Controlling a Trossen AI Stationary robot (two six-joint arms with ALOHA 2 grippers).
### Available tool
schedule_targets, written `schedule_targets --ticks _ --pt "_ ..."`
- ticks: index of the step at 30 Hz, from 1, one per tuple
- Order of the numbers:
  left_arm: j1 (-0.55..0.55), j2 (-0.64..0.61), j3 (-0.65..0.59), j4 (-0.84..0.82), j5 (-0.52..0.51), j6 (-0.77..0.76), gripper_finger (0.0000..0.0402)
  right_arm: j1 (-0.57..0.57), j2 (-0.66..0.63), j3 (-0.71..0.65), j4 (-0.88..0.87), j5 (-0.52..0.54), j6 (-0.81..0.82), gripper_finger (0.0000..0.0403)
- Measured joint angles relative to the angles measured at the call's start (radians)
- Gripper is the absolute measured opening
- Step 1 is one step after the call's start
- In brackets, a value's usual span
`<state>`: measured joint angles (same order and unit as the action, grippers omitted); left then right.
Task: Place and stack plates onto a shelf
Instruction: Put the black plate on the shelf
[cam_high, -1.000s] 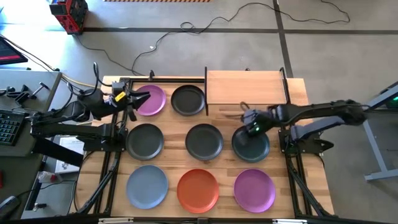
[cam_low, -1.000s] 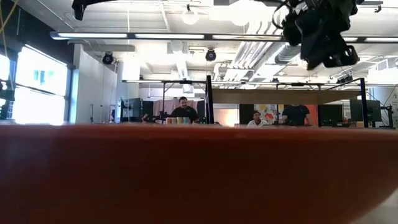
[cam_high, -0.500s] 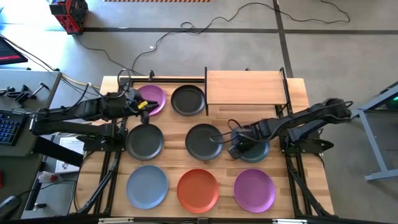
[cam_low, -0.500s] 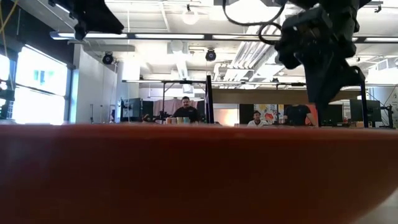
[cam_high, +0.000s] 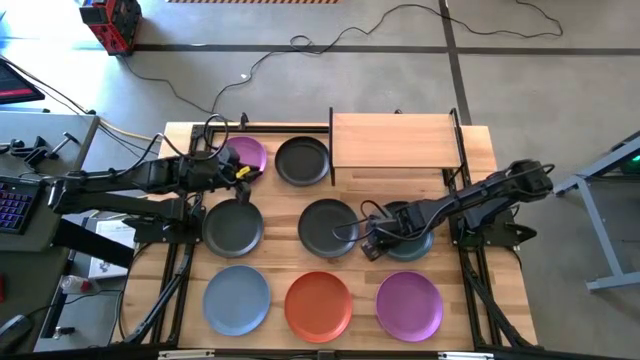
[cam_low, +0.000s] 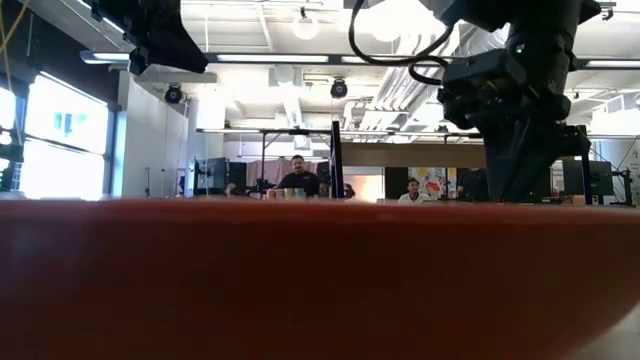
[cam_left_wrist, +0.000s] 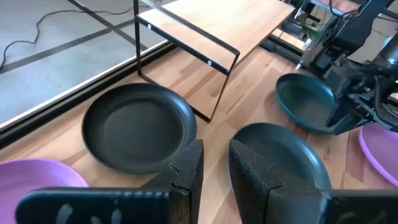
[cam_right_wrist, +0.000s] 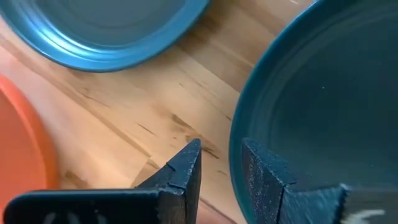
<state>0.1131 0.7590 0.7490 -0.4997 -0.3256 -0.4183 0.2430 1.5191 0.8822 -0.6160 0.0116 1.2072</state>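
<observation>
The right gripper (cam_high: 372, 243) is set low at the rim of the dark teal plate (cam_high: 408, 236) just in front of the shelf (cam_high: 396, 141), its fingers (cam_right_wrist: 180, 174) slightly apart astride the rim. The left gripper (cam_high: 243, 172), fingers narrowly parted and empty, is held over the purple plate (cam_high: 243, 158) left of the shelf.

shelf (cam_high: 397, 140) back right, bare | plates (cam_high: 328, 226) on table (cam_high: 480, 146): two beside shelf, three mid, three front
</observation>
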Motion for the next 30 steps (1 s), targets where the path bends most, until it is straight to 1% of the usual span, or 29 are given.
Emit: schedule_targets --ticks 10,18,21,26,27,30 --pt "0.000 0.014 0.000 0.043 -0.006 0.001 0.0065 0.001 0.072 0.000 0.006 0.003 -0.045 0.0094" --pt "0.000 0.014 0.000 0.042 -0.015 0.001 0.0065 0.000 0.112 0.000 -0.001 0.007 -0.037 0.0091" --pt "0.000 0.014 0.000 0.042 -0.021 0.001 0.0065 0.000 0.117 0.002 -0.001 0.005 -0.038 0.0073" --pt "0.000 0.014 0.000 0.042 -0.023 0.001 0.0065 0.000 0.106 0.003 -0.002 0.000 -0.038 0.0015" --pt "0.000 0.014 0.000 0.041 -0.023 0.001 0.0065 0.000 0.103 0.003 -0.004 -0.001 -0.038 0.0009" --pt "0.000 0.014 0.000 0.041 -0.025 0.001 0.0065 0.000 0.094 0.002 -0.009 -0.005 -0.030 0.0010"
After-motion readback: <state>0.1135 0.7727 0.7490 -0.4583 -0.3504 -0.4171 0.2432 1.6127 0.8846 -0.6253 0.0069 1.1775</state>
